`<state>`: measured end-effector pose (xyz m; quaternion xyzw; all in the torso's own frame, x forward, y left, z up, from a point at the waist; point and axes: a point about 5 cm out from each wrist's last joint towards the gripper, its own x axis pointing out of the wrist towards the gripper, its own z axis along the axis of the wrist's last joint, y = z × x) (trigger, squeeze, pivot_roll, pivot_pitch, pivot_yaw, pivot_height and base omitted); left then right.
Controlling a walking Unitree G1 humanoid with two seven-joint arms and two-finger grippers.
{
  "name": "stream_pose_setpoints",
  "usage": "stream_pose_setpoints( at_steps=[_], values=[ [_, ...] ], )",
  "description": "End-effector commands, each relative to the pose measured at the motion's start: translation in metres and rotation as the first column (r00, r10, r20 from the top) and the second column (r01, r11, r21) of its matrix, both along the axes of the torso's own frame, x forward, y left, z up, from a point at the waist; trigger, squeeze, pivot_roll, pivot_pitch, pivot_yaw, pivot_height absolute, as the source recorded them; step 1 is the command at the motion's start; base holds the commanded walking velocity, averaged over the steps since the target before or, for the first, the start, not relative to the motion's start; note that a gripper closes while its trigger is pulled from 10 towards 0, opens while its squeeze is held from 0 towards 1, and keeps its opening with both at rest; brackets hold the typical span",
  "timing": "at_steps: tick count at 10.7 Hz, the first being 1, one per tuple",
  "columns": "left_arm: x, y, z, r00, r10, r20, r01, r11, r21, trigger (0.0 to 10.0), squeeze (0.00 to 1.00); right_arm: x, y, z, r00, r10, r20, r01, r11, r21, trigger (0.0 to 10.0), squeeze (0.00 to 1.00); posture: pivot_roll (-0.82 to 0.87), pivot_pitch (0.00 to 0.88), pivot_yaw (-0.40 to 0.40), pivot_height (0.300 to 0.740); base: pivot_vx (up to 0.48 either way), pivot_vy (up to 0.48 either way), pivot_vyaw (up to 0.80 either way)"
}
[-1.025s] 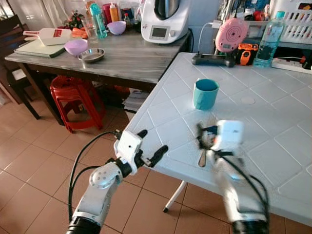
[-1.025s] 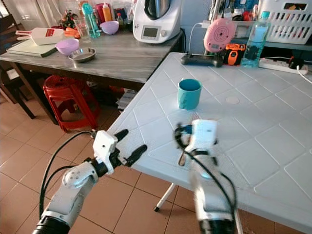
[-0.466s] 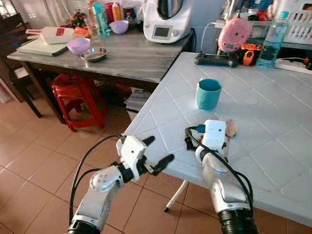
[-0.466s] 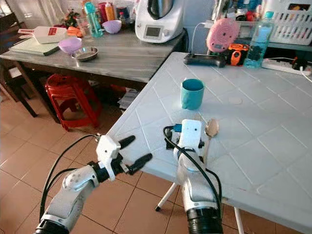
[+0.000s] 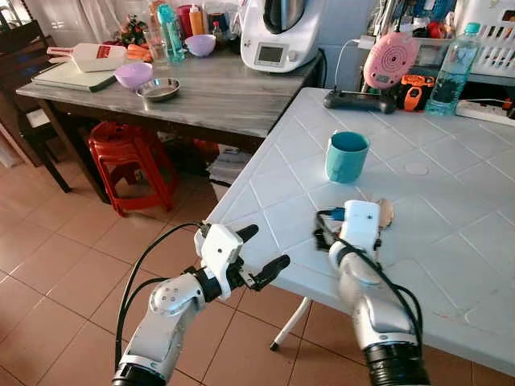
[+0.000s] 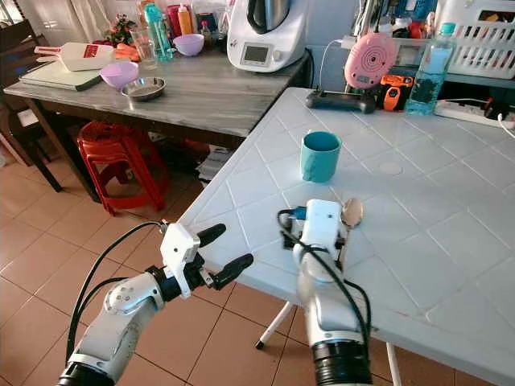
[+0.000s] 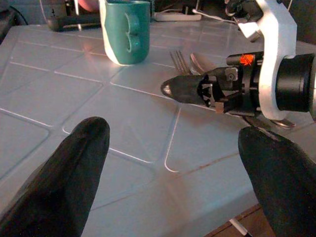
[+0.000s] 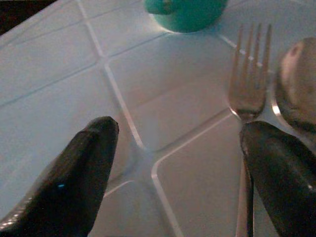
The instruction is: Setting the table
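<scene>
Left eye view: the white tiled plastic table (image 5: 451, 241) fills the right half of the frame. A teal ceramic mug (image 5: 347, 156) stands right of centre; just below it the right gripper (image 5: 354, 241) rests low over the tabletop, with a metal spoon (image 5: 385, 213) bowl showing at its right side. The left gripper (image 5: 257, 253), lower centre, hangs off the table's near edge with its fingers spread apart.

Left wrist view: the mug sits at the upper left, with the silver metal fork (image 7: 178, 60) and spoon lying on the table at upper centre, beside the right gripper.

Right wrist view: the released black fingers (image 8: 79, 173) stand wide apart; fork and spoon lie flat at the right, side by side, the mug at the top edge.
</scene>
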<state>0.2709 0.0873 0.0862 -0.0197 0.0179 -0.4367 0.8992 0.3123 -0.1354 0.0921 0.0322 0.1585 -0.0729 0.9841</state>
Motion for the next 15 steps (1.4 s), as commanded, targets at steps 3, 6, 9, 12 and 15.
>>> stream_pose_setpoints(
  at_steps=[3, 6, 9, 12, 15],
  values=[
    [0.000, 0.002, 0.001, 1.000, -0.003, -0.001, 0.003, 1.000, 0.002, 10.0, 0.00, 0.004, -0.001, 0.010, 0.997, 0.008, 0.077, -0.006, 0.999, -0.033, 10.0, 0.00, 0.00, 0.000, 0.067, 0.740, 0.000, 0.000, 0.00],
    [-0.001, 0.002, 0.000, 1.000, -0.002, -0.004, 0.002, 1.000, 0.003, 10.0, 0.00, 0.001, -0.005, 0.023, 0.988, -0.012, 0.155, 0.022, 0.998, -0.062, 10.0, 0.00, -0.01, 0.000, 0.070, 0.740, 0.000, 0.000, 0.00],
    [0.000, 0.002, -0.001, 1.000, -0.011, -0.007, 0.011, 1.000, 0.007, 10.0, 0.00, -0.008, -0.014, 0.006, 0.994, -0.070, 0.080, 0.073, 0.997, -0.035, 10.0, 0.00, -0.01, 0.000, 0.078, 0.740, 0.000, 0.000, 0.00],
    [-0.001, 0.002, -0.002, 1.000, -0.020, -0.007, 0.020, 1.000, 0.017, 10.0, 0.00, -0.006, -0.012, 0.001, 0.996, -0.066, 0.066, 0.067, 0.998, -0.015, 10.0, 0.00, -0.01, 0.000, 0.082, 0.740, 0.000, 0.000, 0.00],
    [-0.001, 0.002, -0.002, 1.000, -0.019, -0.008, 0.019, 1.000, 0.017, 10.0, 0.00, -0.001, -0.008, 0.000, 0.997, -0.048, 0.058, 0.048, 0.999, -0.001, 2.1, 0.00, 0.00, 0.000, 0.078, 0.740, 0.000, 0.000, 0.00]
  ],
)
